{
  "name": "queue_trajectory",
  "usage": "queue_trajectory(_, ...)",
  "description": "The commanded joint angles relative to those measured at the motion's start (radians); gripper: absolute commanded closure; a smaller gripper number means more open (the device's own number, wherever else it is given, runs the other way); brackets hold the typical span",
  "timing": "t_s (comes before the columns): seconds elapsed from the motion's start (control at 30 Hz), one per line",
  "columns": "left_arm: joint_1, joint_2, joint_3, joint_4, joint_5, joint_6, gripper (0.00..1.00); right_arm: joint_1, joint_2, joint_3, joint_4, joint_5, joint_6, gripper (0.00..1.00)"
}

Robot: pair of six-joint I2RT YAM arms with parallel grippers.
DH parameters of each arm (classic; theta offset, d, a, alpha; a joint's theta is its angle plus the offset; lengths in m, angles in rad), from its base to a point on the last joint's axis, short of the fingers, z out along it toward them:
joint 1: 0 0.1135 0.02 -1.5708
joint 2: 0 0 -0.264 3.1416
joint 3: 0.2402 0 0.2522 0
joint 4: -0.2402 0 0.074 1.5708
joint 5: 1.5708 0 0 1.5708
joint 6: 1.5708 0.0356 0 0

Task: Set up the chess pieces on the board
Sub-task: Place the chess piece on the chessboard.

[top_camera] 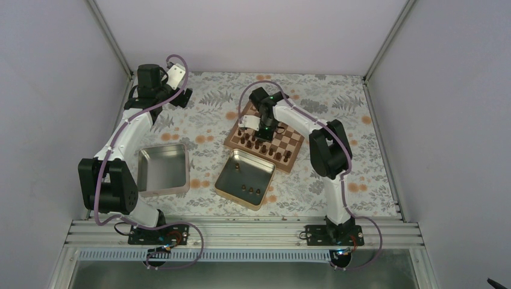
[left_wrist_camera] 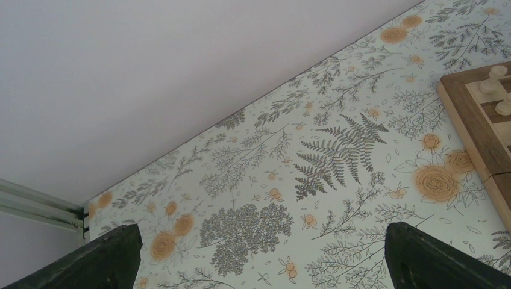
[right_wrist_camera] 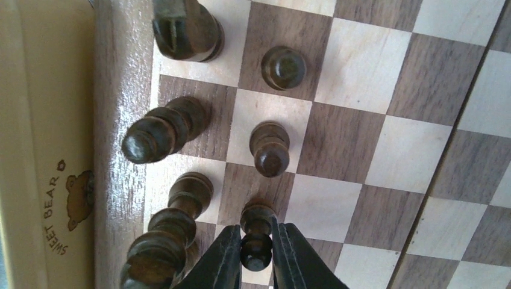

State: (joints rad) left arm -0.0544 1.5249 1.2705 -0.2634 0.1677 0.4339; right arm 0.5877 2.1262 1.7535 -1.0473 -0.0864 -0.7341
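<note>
The right gripper [right_wrist_camera: 256,227] is the closest thing to its wrist camera. Its two fingers [right_wrist_camera: 226,259] are on both sides of the round head of a dark pawn [right_wrist_camera: 257,256], and the claw is opening. The pawn stands upright with its foot on a dark square of the board [right_wrist_camera: 352,150], in the second row from the border. In the same row are two more dark pawns [right_wrist_camera: 271,150], each on its own square. In the border row beside them stand taller dark pieces [right_wrist_camera: 158,133].

A cream tin [right_wrist_camera: 42,120] with the words SWEET BEAR lies just beside that border. From above, a few dark pieces [top_camera: 250,190] lie in the tin next to the board, and a second tin [top_camera: 164,171] sits well to the left.

The left gripper [left_wrist_camera: 262,232] hangs over the flowered cloth [left_wrist_camera: 337,150] near the far left corner. Its fingers are spread wide with nothing between them. Pale chessmen [left_wrist_camera: 495,78] stand on the board's corner at the right edge of that view.
</note>
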Motion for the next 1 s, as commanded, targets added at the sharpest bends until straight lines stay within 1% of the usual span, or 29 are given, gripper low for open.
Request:
queue_trajectory(0.0, 0.000, -0.002, -0.002, 0.026, 0.000, 0.008, 0.00, -0.015, 0.007, 0.000, 0.007, 0.002, -0.006, 0.84)
queue_trajectory(0.3, -0.001, -0.004, 0.000, 0.023, -0.001, 0.008, 0.00, -0.017, 0.007, 0.003, 0.006, -0.007, -0.006, 0.83)
queue_trajectory(0.43, -0.001, -0.004, 0.000, 0.023, -0.002, 0.009, 0.00, -0.019, -0.005, 0.008, 0.005, -0.012, -0.006, 0.80)
queue_trajectory(0.7, -0.001, -0.006, 0.006, 0.017, 0.003, 0.008, 0.00, -0.029, -0.081, 0.024, -0.029, -0.044, -0.004, 0.77)
queue_trajectory(0.87, -0.001, -0.011, 0.007, 0.015, 0.002, 0.006, 0.00, -0.039, -0.137, 0.043, -0.049, -0.059, -0.002, 0.72)
queue_trajectory(0.97, -0.001, -0.011, 0.007, 0.015, 0.003, 0.006, 0.00, -0.048, -0.167, 0.055, -0.056, -0.063, 0.000, 0.71)
